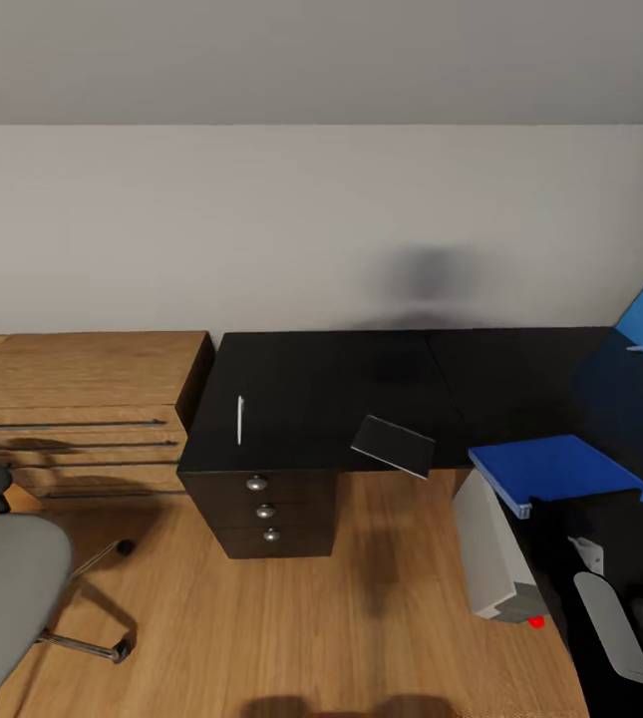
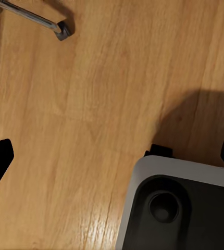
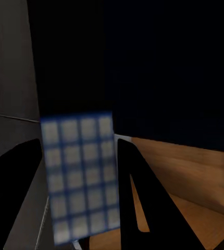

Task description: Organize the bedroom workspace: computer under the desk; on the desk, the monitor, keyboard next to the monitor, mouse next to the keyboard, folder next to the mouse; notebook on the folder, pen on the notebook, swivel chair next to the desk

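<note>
- Right gripper (image 3: 81,182): dark fingers flank a blurred blue-white checked object; grip cannot be confirmed.
- Left gripper (image 2: 112,156): spread, empty, above the floor.
- Bright blue flat folder (image 1: 558,469) lies on the black desk (image 1: 311,389); dark notebook (image 1: 393,445) overhangs its edge; white pen (image 1: 240,419) nearby.
- Judged next: stack notebook on folder.

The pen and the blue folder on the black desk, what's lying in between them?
In the head view, the dark notebook lies between the pen and the blue folder, tilted, with one corner poking over the desk's front edge. Otherwise that stretch is bare black top.
</note>
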Controlling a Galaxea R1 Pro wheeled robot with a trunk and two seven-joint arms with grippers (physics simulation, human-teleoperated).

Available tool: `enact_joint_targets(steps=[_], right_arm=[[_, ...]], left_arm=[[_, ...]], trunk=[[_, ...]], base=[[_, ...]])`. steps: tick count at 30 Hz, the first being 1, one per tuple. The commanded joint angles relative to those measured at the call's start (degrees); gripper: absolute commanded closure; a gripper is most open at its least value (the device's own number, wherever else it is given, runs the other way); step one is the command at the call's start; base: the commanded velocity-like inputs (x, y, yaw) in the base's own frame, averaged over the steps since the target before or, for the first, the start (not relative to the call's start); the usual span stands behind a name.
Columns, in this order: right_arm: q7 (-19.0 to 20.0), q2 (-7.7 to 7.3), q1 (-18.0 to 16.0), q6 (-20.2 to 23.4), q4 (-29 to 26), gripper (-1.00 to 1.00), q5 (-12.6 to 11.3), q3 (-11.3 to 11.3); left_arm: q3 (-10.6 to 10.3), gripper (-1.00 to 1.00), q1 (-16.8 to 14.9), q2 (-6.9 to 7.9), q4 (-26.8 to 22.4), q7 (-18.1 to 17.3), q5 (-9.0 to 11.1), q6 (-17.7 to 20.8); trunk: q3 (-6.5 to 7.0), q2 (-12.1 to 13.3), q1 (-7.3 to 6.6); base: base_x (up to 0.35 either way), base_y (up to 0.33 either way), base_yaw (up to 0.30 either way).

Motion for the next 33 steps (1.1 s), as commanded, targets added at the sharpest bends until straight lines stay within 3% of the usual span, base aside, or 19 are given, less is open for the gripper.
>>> enact_joint_targets(steps=[1, 18, 33], right_arm=[[-0.34, 0.00, -0.02, 0.28, 0.92, 1.00, 0.23, -0.16], [-0.29, -0.05, -0.03, 0.28, 0.86, 1.00, 0.12, -0.21], [-0.25, -0.41, -0.18, -0.28, 0.97, 1.00, 0.55, -0.34]], left_arm=[[-0.50, -1.00, -0.02, 0.02, 0.00, 0.29, 0.49, -0.19], [-0.50, -1.00, -0.02, 0.02, 0.00, 0.29, 0.47, -0.19], [-0.50, -1.00, -0.02, 0.02, 0.00, 0.11, 0.42, -0.19]], trunk=[[-0.13, -0.04, 0.01], [-1.37, -0.04, 0.01], [-1.54, -0.04, 0.01]], base=[[0.000, 0.000, -0.165], [0.013, 0.000, -0.148], [0.084, 0.000, -0.011]])
